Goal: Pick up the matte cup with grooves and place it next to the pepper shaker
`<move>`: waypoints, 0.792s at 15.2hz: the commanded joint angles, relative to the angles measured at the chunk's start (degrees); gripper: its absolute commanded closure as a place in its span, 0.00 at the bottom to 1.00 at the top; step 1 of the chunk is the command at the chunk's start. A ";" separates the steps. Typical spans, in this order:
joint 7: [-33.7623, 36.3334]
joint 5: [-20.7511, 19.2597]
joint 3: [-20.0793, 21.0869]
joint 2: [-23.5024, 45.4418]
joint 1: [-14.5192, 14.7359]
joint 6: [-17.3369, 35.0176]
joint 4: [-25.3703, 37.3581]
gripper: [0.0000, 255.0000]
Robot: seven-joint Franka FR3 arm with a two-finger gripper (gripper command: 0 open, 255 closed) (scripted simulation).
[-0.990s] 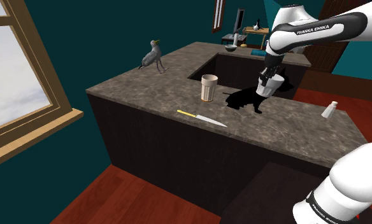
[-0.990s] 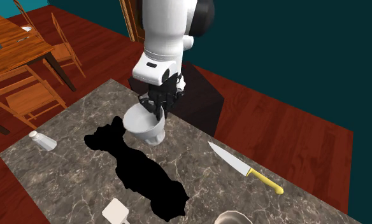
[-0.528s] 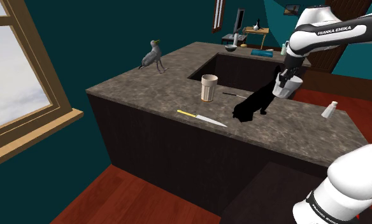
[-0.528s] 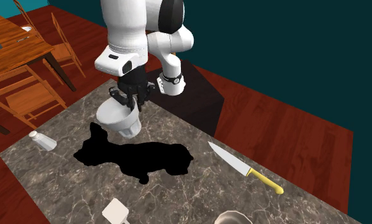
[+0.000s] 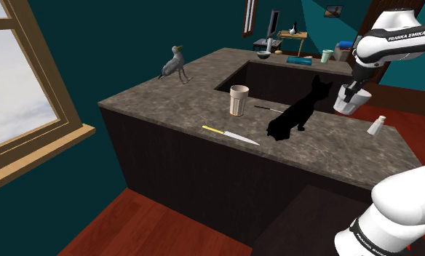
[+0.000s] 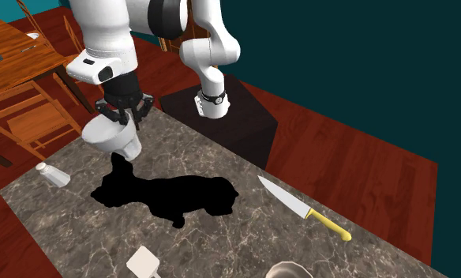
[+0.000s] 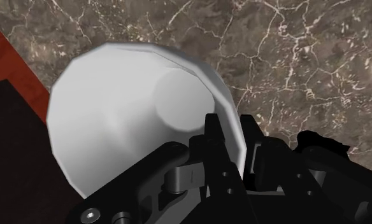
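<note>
**Ana:** When you look from the shoulder view, where is the white cup (image 5: 345,103)?

**Ben:** It hangs from the black gripper (image 5: 348,93), up over the stone counter (image 5: 167,98). The small white pepper shaker (image 5: 377,125) is near it, lower and to that view's right. A tan cup (image 5: 239,100) and a knife (image 5: 231,135) sit well apart from it, to the left.

**Ana:** And from the second exterior view?

**Ben:** The gripper (image 6: 125,113) pinches the cup (image 6: 114,140) by its rim. The shaker (image 6: 53,174) is on the counter (image 6: 260,237) near it, to that view's left. A big black patch (image 6: 170,193) lies on the counter beside the cup.

**Ana:** What about the wrist view?

**Ben:** One finger (image 7: 213,137) is inside the cup (image 7: 127,121) and the other is outside. They squeeze the cup's wall, so the gripper (image 7: 232,141) is narrow and holds the cup.
</note>
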 commanded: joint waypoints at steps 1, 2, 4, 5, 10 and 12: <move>-2.63 -0.45 -1.80 -0.55 -0.89 -0.30 0.29 1.00; -4.08 -0.62 -2.91 -0.52 -1.33 -0.21 0.53 1.00; -7.04 -0.86 -5.19 -0.27 -2.11 -0.02 1.18 1.00; -8.54 -0.92 -6.36 -0.04 -2.46 0.09 1.60 1.00; -16.39 -0.47 -12.59 2.10 -3.69 0.63 4.64 1.00; -19.73 0.16 -15.30 3.46 -3.89 0.85 6.29 1.00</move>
